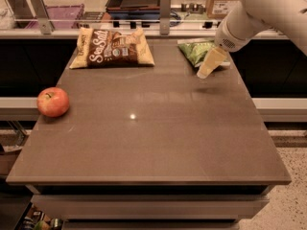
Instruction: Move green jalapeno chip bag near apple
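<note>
Across the brown table, the white arm reaches down from the upper right, its upper part cut off by the frame. At the far edge lies the tan Sea Salt bag, and right of it, near the far right corner, the green jalapeno chip bag. The apple sits well apart at the left edge. The gripper hangs at the green bag's near right side, hiding part of it; whether it is parted or closed cannot be told. A shallow pinch could slip off the crinkly film, or a nudge could shove the bag off the right edge.
</note>
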